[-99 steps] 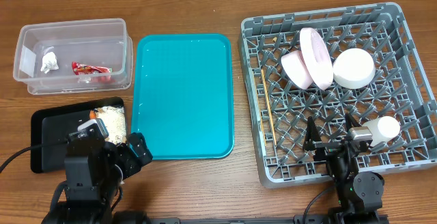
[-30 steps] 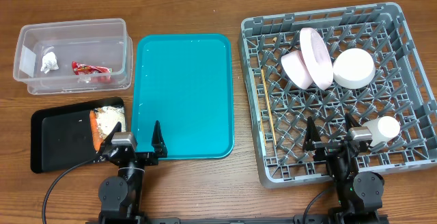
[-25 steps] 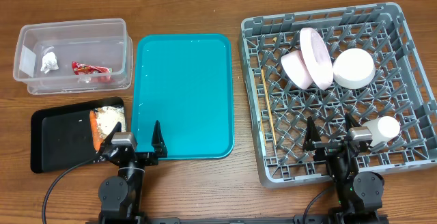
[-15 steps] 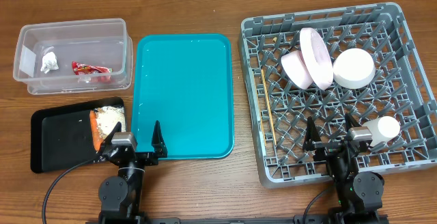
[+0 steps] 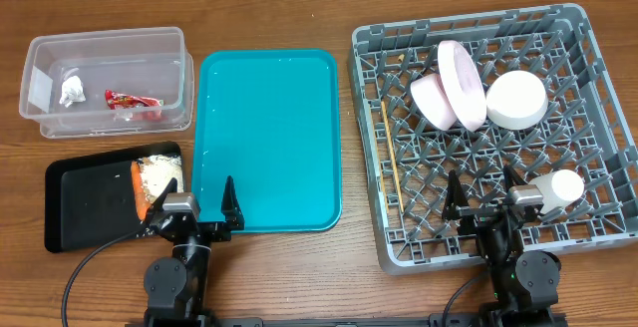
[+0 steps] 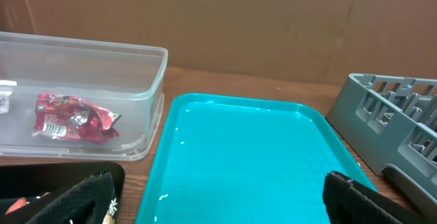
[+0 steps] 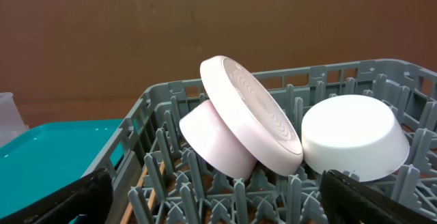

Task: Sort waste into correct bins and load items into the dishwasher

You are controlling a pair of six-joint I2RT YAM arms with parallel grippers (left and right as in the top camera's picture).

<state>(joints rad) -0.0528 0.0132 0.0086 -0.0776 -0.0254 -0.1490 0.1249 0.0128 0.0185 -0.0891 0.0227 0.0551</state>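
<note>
Overhead: waste sits in two bins at left, dishes in the rack at right.
Wrapper: red wrapper (image 5: 132,100) lies in clear tub (image 5: 105,34), far left; white scrap (image 5: 70,92) left of it, apart.
Carrot: carrot (image 5: 138,189) in black tray (image 5: 90,202), near left, touching peanut scraps (image 5: 161,172) at the tray's right end.
Bowls: two pink bowls (image 5: 464,83) lean on each other, tilted, in far part of dish rack (image 5: 469,23); white bowl (image 5: 516,100) upside down just right of them.
Cup: white cup (image 5: 561,187) on its side, near right part of rack.
Chopsticks: chopsticks (image 5: 390,163) lie flat along rack's left side.
Left gripper: left gripper (image 5: 192,212) jaws spread wide, nothing held, at near edge of teal tray (image 5: 267,138).
Right gripper: right gripper (image 5: 482,205) jaws spread wide, nothing held, over rack's near edge, just left of cup.
Table: wooden table (image 5: 299,267) under all.
</note>
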